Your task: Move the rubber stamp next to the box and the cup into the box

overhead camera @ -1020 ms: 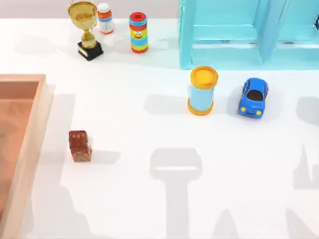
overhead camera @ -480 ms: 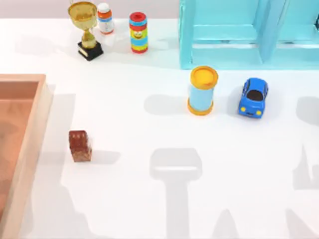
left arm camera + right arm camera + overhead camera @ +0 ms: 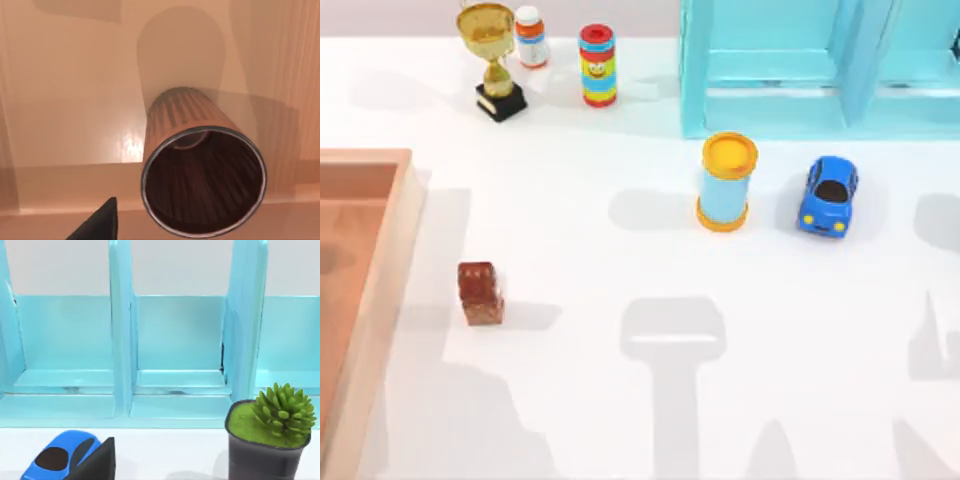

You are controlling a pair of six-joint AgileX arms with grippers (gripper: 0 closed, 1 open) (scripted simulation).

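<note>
Starting at the table's left edge, we see the box (image 3: 408, 215), its tan wall running front to back. Our left wrist camera looks down on the cup (image 3: 200, 175) standing upright on the box's reddish floor, rim up and long axis vertical, so it seems delivered. Whether our left gripper (image 3: 97, 225) has let go, we cannot tell. Just right of the box stands the rubber stamp (image 3: 480, 292), upright, apparently placed. Farther right, our right gripper (image 3: 97, 462) faces the turquoise shelf (image 3: 175, 350) and blue toy car (image 3: 62, 460), its grip likewise unreadable.
</note>
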